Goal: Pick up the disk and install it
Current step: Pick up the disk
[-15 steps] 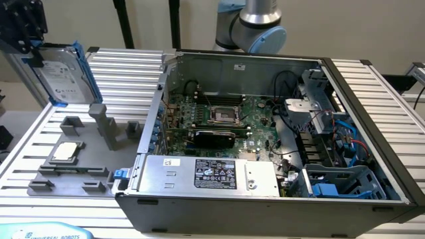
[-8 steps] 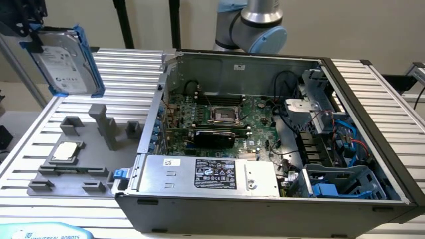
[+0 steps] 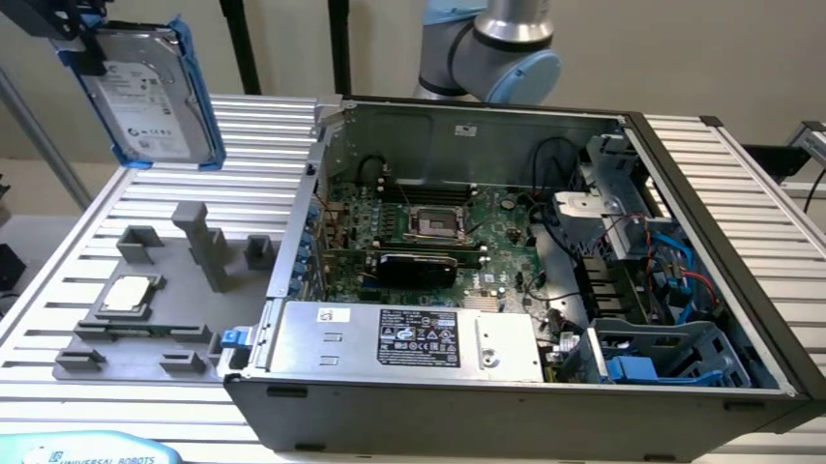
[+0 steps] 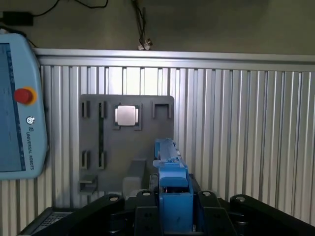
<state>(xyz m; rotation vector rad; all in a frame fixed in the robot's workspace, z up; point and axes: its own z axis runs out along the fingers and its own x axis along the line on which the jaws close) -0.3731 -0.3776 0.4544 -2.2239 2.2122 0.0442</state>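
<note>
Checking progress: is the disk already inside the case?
No, the gripper holds the disk in the air, outside the case, on the exterior view's left.

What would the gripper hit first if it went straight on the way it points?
Probably the flat grey plastic fixture plate on the ribbed metal table; the blue-framed silver disk in the gripper would touch first. Depth is unclear.

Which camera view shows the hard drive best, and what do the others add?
The exterior view: the hard drive hangs upright in the claw, held clear of the ribbed table, with its white label facing the camera. The wrist view shows it edge-on, with little more than its blue carrier visible.
</note>
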